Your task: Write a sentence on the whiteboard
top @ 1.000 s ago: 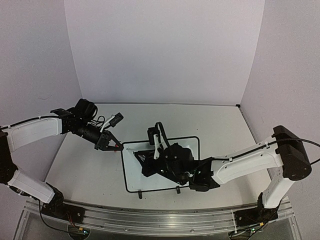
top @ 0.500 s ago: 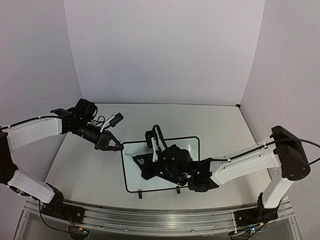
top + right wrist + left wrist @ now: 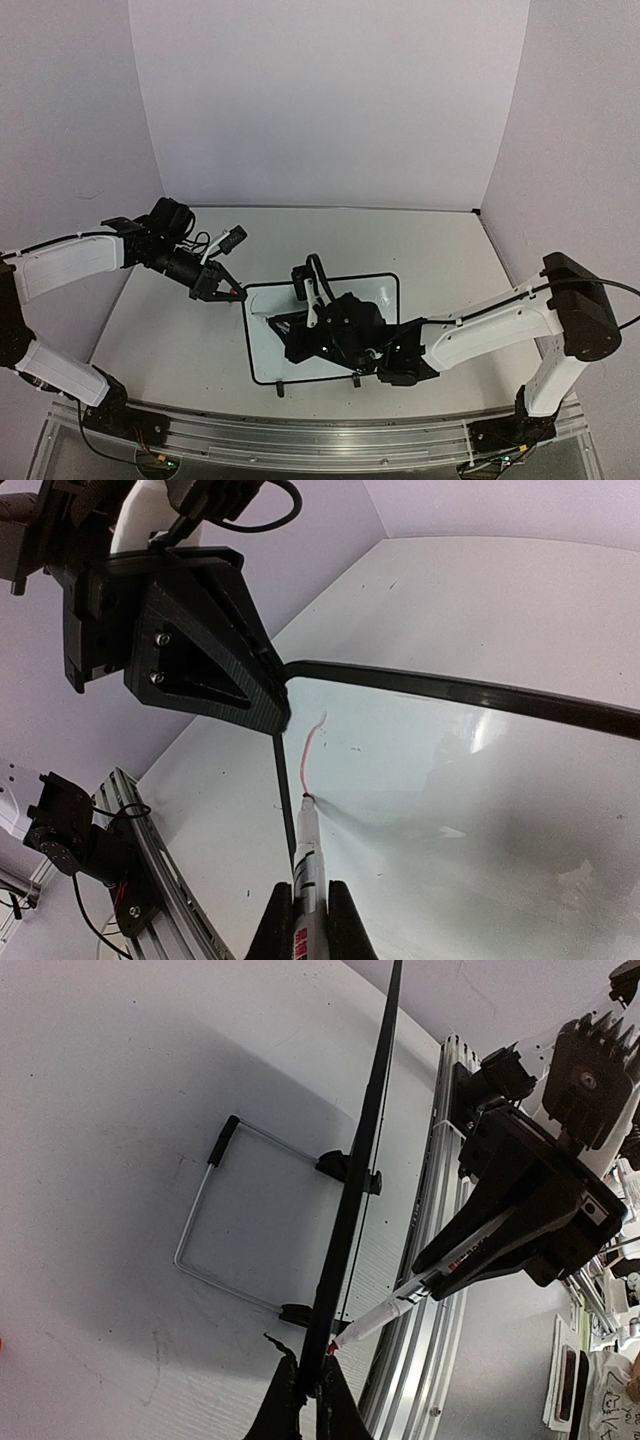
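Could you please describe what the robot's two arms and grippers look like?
Both the left arm and the right arm have smooth white shells on their long links, with black joints and bases. A thin black cable runs along the right arm. The left gripper and the right gripper are matte black, built from flat angular plates; small screws show on the left one.

Whiteboard [image 3: 470, 780] glossy, smooth; border [image 3: 450, 688] matt black. Marker [image 3: 305, 860] smooth white plastic. Table [image 3: 170, 330] matt white. Rail [image 3: 300, 437] ribbed metal.
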`<state>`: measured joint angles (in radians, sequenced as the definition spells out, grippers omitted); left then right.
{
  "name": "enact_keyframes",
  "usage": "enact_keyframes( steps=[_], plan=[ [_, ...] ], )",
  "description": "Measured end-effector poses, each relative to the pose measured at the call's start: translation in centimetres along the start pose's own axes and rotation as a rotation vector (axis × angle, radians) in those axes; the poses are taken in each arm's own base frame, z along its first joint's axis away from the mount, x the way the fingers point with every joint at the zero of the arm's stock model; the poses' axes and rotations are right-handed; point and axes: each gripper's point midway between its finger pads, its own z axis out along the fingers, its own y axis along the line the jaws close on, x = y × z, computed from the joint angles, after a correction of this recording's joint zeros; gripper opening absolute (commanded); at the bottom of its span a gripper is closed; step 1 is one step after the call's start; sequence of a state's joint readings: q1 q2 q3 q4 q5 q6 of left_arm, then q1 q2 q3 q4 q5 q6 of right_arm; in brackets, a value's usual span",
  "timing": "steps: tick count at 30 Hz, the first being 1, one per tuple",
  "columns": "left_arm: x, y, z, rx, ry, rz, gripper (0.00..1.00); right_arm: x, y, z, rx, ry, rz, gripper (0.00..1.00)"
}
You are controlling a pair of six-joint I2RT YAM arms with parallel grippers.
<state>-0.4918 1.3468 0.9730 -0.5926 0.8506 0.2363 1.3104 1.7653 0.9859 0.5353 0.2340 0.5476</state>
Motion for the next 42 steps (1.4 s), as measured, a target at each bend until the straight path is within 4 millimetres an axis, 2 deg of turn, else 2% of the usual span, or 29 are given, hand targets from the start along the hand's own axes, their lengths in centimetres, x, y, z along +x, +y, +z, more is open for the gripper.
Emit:
enact_keyframes(
  steps=[14,23,28,32,38,42],
  plan=[
    [0.0,0.1,0.0,-0.006,0.001,0.001,0.00,-0.3,-0.6,-1.1,0.025,0.001,-0.007,0.00],
    [0.0,0.0,0.0,-0.007,0.001,0.004,0.00,-2.9,0.9,-4.3,-0.068,-0.038,0.020,0.00],
    [0.0,0.0,0.0,-0.007,0.001,0.005,0.00,-4.5,1.9,-5.4,-0.157,-0.043,0.040,0.00],
    [0.0,0.0,0.0,-0.008,0.001,0.005,0.00,-4.5,1.1,-5.2,-0.185,-0.015,0.045,0.00],
    [0.0,0.0,0.0,-0.011,0.003,0.005,0.00,-4.2,-1.2,-4.7,-0.203,0.036,0.061,0.00],
    [0.0,0.0,0.0,-0.013,0.003,0.005,0.00,-3.6,-1.7,-4.1,-0.213,0.062,0.062,0.00]
  ],
)
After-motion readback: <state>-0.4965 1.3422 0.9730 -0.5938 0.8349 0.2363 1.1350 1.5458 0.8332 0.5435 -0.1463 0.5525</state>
